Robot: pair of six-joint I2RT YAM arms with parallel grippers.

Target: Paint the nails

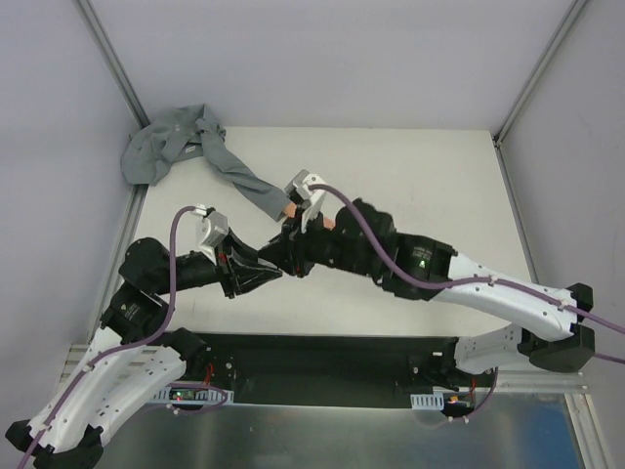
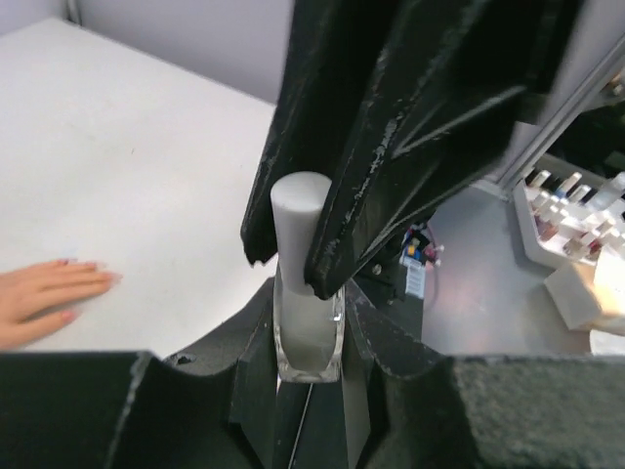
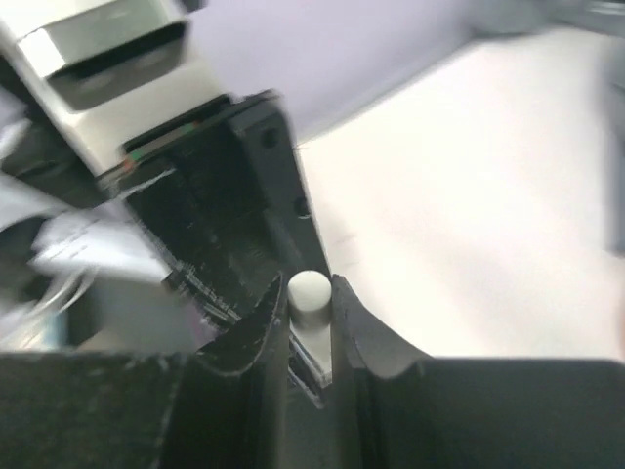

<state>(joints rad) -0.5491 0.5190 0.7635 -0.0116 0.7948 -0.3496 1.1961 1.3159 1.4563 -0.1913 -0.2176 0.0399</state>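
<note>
My left gripper (image 2: 309, 327) is shut on a small clear nail polish bottle (image 2: 309, 337) and holds it upright. The bottle's white cap (image 2: 297, 210) sits between the black fingers of my right gripper (image 2: 290, 274), which comes in nearly level from the right. In the right wrist view the right gripper (image 3: 310, 301) is shut on that cap (image 3: 310, 290). In the top view both grippers meet at mid-table, left gripper (image 1: 266, 264), right gripper (image 1: 293, 249). The peach mannequin hand (image 2: 44, 298) lies flat on the table to the left, its nails (image 2: 103, 279) pointing right. A grey sleeve (image 1: 239, 179) leads to it.
The sleeve's bunched grey fabric (image 1: 166, 147) lies at the table's far left corner. A white rack of polish bottles (image 2: 566, 210) stands off the table's near edge. Grey walls close in the table (image 1: 410, 176) on three sides.
</note>
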